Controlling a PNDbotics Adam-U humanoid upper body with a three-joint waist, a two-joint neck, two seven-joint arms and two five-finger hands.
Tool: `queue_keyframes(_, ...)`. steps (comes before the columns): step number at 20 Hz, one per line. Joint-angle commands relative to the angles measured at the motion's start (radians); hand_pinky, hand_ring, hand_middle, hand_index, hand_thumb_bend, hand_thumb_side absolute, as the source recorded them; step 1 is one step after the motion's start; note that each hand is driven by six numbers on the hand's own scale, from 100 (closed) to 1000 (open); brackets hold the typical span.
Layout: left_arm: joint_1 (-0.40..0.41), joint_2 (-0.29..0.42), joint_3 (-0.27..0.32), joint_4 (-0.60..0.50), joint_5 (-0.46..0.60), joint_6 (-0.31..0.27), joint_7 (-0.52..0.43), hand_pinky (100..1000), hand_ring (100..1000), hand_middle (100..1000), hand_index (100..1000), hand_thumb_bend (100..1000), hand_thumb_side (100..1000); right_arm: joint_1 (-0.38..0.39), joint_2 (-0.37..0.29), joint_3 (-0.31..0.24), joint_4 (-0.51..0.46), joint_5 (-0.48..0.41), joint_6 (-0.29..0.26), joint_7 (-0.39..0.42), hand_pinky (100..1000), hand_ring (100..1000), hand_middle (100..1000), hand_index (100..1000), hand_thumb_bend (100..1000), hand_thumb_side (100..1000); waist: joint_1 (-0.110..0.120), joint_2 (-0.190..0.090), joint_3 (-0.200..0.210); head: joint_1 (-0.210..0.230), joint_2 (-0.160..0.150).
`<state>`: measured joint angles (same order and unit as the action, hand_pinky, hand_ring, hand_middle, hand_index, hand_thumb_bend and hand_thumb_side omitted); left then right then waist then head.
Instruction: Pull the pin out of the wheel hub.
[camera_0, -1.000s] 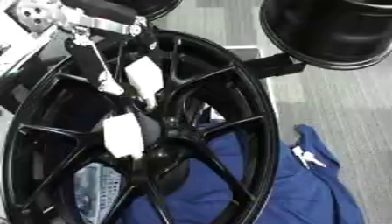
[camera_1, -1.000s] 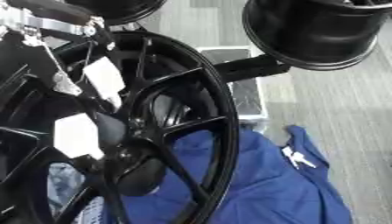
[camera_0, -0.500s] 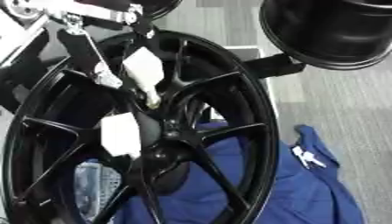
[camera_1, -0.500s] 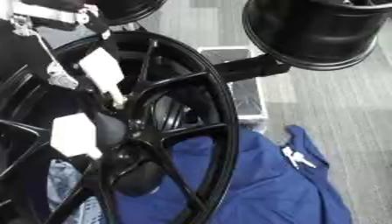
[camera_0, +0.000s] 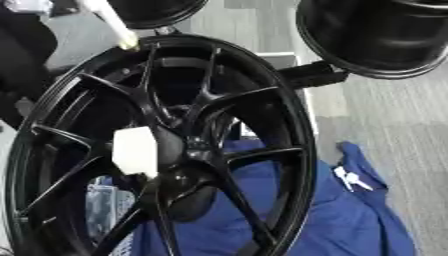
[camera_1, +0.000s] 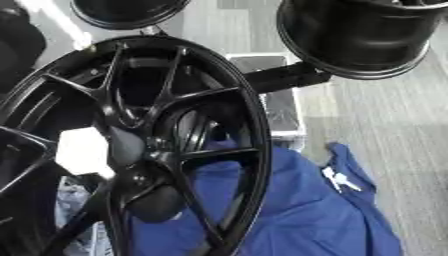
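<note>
Lying flat, black spoked wheel hub, white tag

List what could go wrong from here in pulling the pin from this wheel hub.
1. The white tag covers part of the hub, so whether a pin is still seated cannot be checked; a reach could miss.
2. The pale rod ends right at the wheel's rim and might snag on a spoke.
3. Anything dropped could get lost in the rumpled blue cloth below.
</note>
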<state>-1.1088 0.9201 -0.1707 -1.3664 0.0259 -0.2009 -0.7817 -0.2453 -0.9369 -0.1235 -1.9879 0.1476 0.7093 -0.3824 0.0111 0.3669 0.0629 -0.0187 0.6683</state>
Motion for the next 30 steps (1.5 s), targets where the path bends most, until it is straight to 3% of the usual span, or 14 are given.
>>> queue_keyframes(1,0.04,0.116,0.124,0.06,0.019,0.014,0.096,758,546,356,549,157,100,-0.001,-0.035,-0.023,-0.012,0.006,0.004,-0.018,752,631,503,707,100,288,-0.001,-0.029,0.01,-0.013,0.0)
queue_keyframes(7,0.201,0.226,0.261,0.196,-0.021,0.038,0.26,762,560,395,592,166,100,0.001,-0.03,-0.027,-0.012,0.006,0.0,-0.025,751,630,502,706,100,287,-0.01,-0.033,0.035,-0.021,-0.007)
queue_keyframes(14,0.307,0.256,0.304,0.308,-0.105,0.05,0.35,762,571,416,614,207,100,-0.005,-0.027,-0.027,-0.012,0.009,-0.005,-0.027,750,629,502,706,100,286,-0.016,-0.038,0.041,-0.023,-0.01)
queue_keyframes(15,0.317,0.255,0.305,0.316,-0.116,0.05,0.355,770,587,442,638,219,100,-0.006,-0.026,-0.027,-0.012,0.009,-0.006,-0.027,750,629,502,706,100,286,-0.016,-0.038,0.041,-0.022,-0.009)
queue_keyframes(17,0.333,0.25,0.302,0.329,-0.13,0.05,0.354,826,720,613,770,263,100,-0.008,-0.024,-0.027,-0.012,0.009,-0.008,-0.027,748,628,501,705,100,288,-0.017,-0.038,0.04,-0.02,-0.01)
queue_keyframes(18,0.339,0.249,0.299,0.334,-0.139,0.05,0.349,861,798,731,833,317,146,-0.008,-0.022,-0.027,-0.012,0.009,-0.008,-0.028,748,627,499,705,100,289,-0.017,-0.038,0.04,-0.02,-0.011)
queue_keyframes(22,0.351,0.238,0.291,0.353,-0.207,0.057,0.352,912,881,863,921,403,382,-0.01,-0.018,-0.026,-0.012,0.006,-0.011,-0.032,747,626,499,705,100,290,-0.017,-0.039,0.037,-0.016,-0.013)
queue_keyframes(28,0.346,0.22,0.287,0.368,-0.219,0.047,0.344,899,859,839,908,367,421,-0.01,-0.015,-0.026,-0.012,0.005,-0.014,-0.036,746,624,498,704,100,292,-0.017,-0.041,0.033,-0.017,-0.011)
queue_keyframes(30,0.345,0.217,0.287,0.367,-0.208,0.047,0.341,879,827,793,879,308,375,-0.011,-0.015,-0.025,-0.012,0.004,-0.014,-0.037,746,624,497,704,100,291,-0.017,-0.041,0.033,-0.017,-0.011)
